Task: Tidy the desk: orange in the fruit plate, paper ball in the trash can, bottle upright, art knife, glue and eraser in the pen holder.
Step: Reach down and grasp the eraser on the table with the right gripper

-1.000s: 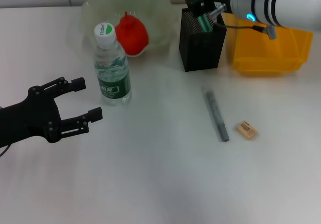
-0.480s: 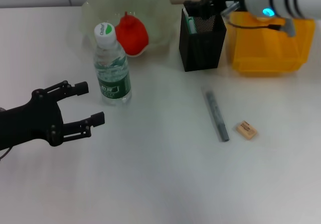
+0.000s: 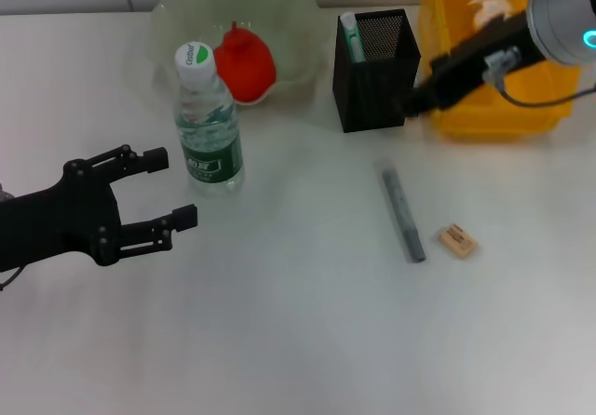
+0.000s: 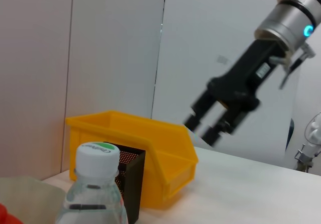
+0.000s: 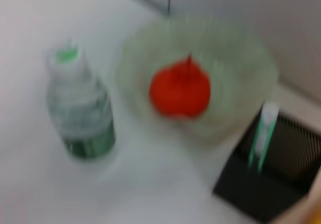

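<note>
While the left gripper is idling spread beside the upright bottle, the glue is now standing in the pen holder, and the right gripper, jaws apart and empty, is pulling away; art knife and eraser are waiting on the desk.

White table w/ upright bottle, clear fruit plate, black pen holder, yellow bin, grey art knife, eraser just beside it.
</note>
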Robot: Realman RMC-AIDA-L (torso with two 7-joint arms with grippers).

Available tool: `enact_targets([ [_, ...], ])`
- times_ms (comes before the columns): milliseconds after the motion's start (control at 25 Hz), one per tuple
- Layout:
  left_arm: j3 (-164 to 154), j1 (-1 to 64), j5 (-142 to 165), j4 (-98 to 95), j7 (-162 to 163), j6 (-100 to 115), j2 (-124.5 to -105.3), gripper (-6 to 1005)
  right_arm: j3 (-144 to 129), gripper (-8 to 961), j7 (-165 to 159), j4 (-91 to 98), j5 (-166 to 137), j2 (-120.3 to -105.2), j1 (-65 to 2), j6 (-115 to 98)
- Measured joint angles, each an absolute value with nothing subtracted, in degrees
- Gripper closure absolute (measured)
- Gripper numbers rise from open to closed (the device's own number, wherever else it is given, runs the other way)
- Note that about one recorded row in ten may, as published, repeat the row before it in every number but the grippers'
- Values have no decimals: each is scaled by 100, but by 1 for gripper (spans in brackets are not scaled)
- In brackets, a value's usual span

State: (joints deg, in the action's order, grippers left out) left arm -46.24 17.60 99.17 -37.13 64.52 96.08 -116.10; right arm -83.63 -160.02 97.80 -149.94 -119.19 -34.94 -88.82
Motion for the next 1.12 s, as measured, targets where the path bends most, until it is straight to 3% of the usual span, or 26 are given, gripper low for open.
enact_targets([
  [640,-4623,1822,9967,-3709,6473,9588,-11637,155,-8975,240,-16232,8064,-15531,-11941,-3877,-9553],
  [1120,-4623,1819,9977,-3700,6478,9550,-11670,155,-9164,280,-16240,7474,-15540,-11953,-3903,-9318],
])
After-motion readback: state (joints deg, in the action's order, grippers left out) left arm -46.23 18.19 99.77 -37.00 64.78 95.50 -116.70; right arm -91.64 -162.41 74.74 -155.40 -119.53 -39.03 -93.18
